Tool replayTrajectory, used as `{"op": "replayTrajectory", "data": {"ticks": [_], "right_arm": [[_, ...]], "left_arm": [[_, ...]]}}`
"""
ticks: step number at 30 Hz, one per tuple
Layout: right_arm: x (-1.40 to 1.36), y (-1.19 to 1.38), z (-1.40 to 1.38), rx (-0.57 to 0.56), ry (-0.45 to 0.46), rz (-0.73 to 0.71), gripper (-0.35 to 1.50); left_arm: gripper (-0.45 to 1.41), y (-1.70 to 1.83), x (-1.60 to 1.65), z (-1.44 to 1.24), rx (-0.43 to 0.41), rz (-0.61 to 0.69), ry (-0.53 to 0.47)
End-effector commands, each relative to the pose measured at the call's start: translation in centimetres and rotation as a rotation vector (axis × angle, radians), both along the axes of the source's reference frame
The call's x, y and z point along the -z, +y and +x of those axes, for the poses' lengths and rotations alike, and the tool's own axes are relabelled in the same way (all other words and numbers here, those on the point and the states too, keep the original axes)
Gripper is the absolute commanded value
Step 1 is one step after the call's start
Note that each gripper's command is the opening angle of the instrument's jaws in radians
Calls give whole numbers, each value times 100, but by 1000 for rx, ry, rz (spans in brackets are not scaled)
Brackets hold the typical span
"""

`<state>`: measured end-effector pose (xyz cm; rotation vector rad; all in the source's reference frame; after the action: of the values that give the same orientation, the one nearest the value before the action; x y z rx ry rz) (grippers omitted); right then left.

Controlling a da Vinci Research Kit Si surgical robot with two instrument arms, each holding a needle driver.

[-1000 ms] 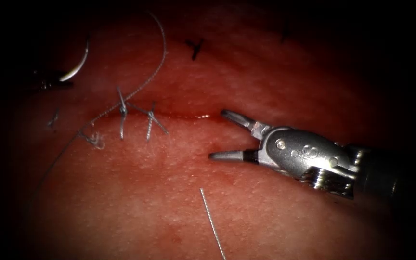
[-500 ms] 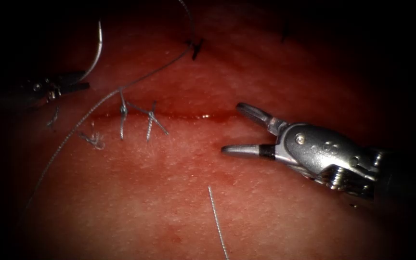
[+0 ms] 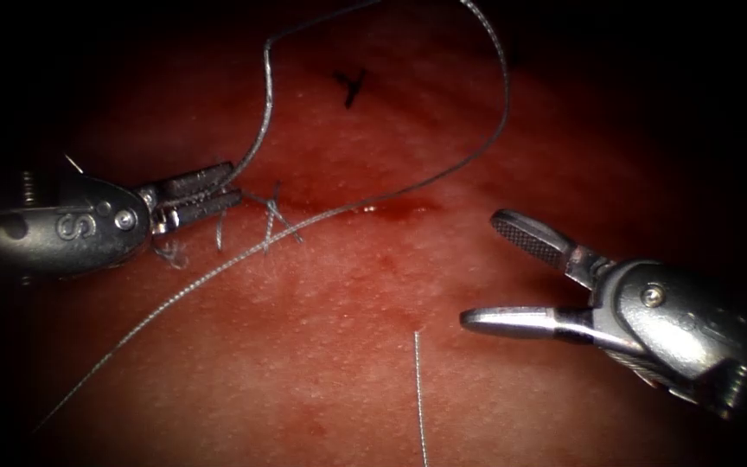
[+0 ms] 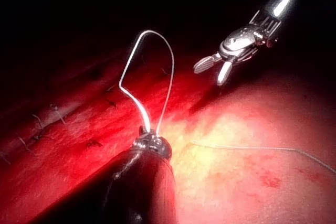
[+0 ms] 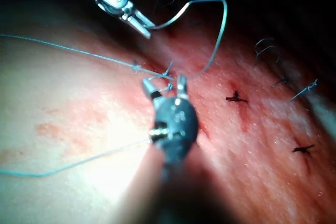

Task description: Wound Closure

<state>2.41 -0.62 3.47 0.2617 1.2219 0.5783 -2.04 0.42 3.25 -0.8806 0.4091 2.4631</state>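
my left fingers clamp the needle beside the cut, right fingers spread, empty, right of cut

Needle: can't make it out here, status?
Left hand shut on needle near its end, out of tissue. Right hand open, empty. Thread loops over cut.
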Motion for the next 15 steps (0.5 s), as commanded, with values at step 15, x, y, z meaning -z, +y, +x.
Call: {"op": "replayTrajectory", "data": {"ticks": [15], "right_arm": [[14, -69, -25, -8, -85, 90, 93]], "left_arm": [[-45, -16, -59, -78, 17, -139, 127]]}}
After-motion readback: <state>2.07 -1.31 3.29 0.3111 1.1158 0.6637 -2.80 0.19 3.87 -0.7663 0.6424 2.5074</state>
